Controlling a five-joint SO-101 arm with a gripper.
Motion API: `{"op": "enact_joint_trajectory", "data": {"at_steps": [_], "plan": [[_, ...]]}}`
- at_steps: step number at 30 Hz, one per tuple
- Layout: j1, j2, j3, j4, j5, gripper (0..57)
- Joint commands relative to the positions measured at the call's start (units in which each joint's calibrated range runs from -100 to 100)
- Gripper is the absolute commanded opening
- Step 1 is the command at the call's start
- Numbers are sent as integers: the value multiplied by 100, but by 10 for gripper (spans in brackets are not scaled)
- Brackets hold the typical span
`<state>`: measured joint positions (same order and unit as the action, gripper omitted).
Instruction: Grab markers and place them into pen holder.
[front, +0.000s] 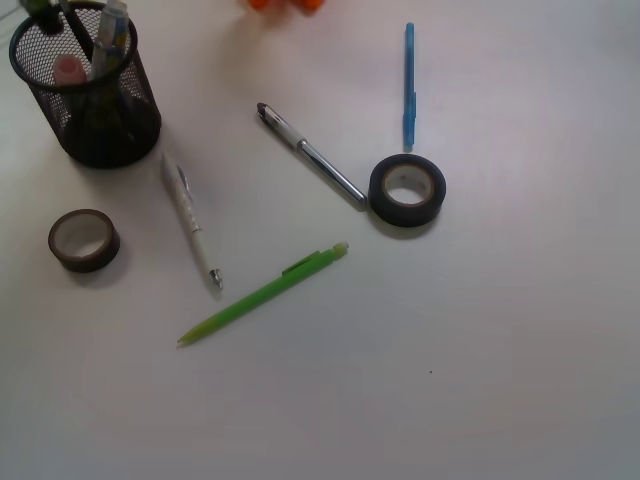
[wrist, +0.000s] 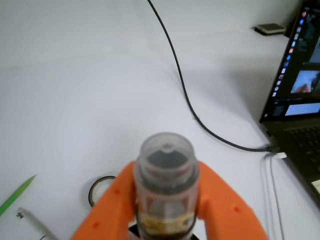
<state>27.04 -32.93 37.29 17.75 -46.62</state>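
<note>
The black mesh pen holder (front: 95, 105) stands at the far left of the front view. Inside it are a marker with a pinkish cap (front: 70, 70) and a blue-ended marker (front: 110, 38). In the wrist view my gripper (wrist: 166, 200) is shut on a third marker (wrist: 165, 170), dark and yellow with a clear cap, which stands upright between the orange fingers (wrist: 222, 205). The gripper is over the holder, out of sight in the front view. The held marker's lower end shows at the top left there.
On the white table lie a white pen (front: 190, 222), a green mechanical pencil (front: 265, 293), a silver pen (front: 312, 155), a blue pen (front: 409, 85) and two tape rolls (front: 84, 240) (front: 407, 189). A black cable (wrist: 185, 90) and a laptop (wrist: 300, 100) show in the wrist view.
</note>
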Motion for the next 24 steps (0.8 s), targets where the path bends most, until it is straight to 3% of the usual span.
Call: {"op": "enact_joint_trajectory", "data": {"at_steps": [1, 11, 13, 18, 20, 24], "plan": [[155, -417, 846, -883, -122, 3], [185, -987, 1670, -935, -98, 13], [155, -1063, 1770, -935, -93, 74], [66, -1310, 2105, -944, 59, 316], [58, -1395, 2123, -900, 142, 352], [36, -1446, 1996, -883, 435, 355]]}}
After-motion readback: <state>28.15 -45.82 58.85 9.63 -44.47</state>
